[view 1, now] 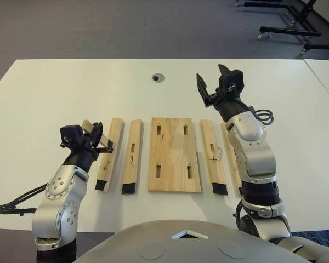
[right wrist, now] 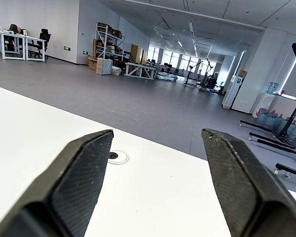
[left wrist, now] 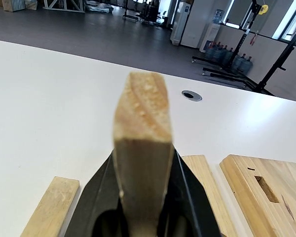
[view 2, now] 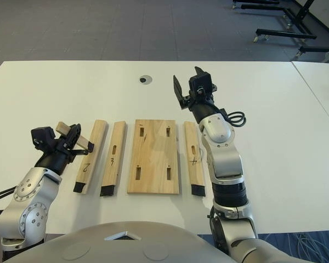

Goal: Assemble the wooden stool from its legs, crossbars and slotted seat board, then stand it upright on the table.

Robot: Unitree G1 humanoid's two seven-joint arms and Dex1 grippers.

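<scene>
Left gripper [view 1: 86,136]: clamped on a short wood bar [left wrist: 140,148], near left.
Right gripper [view 1: 215,82]: jaws apart, empty, raised far right.
Seat board [view 1: 174,153]: flat on the table [view 1: 55,93], centre, legs [view 1: 132,156] alongside.
Risk: bar may twist in the grip and jam at a slot.

The head's two eyes look forward and down over the table [view 1: 55,93]; the left wrist camera looks low and close across the same table, the right one out past its far edge across the room.
</scene>
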